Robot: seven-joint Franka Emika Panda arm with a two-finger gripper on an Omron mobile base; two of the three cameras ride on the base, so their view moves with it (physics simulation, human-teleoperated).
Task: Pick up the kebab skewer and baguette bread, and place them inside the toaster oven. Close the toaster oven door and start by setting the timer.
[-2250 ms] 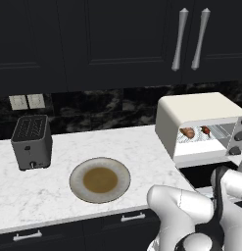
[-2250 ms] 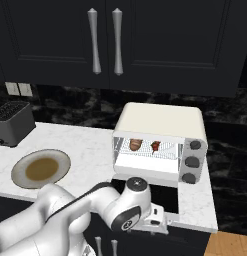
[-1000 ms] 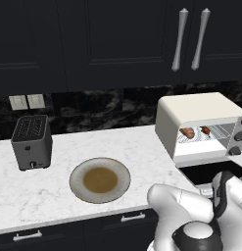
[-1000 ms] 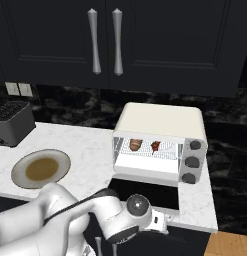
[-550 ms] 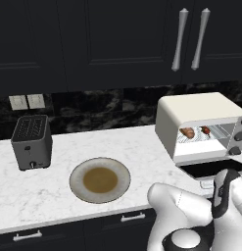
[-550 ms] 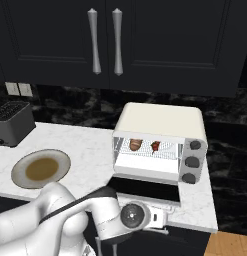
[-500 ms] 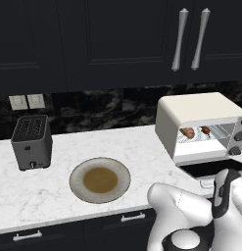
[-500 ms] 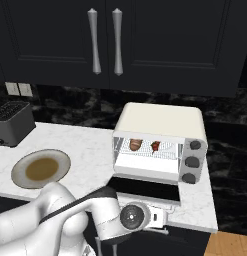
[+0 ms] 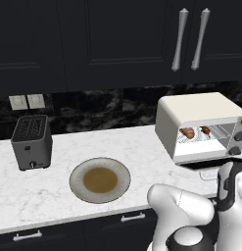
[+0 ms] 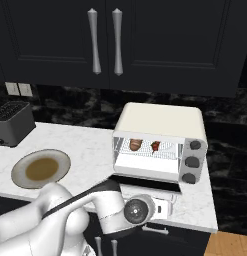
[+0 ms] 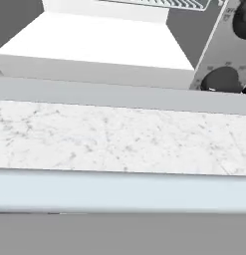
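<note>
1 toaster oven [image 10: 160,122], 1 baguette [image 10: 135,144], 1 skewer [image 10: 155,146], 1 plate [image 9: 77,169], 1 slot toaster [image 9: 31,142], 2 cab. handles [image 9: 179,39].

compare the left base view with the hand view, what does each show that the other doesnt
Left base view alone: the dark slot toaster, the plate with its brown centre, the upper cabinet handles, and the baguette bread and kebab skewer on the rack inside the toaster oven.

Hand view alone: a close look at the oven's white interior floor.

Both: the toaster oven, its dark knobs and the marble counter.
</note>
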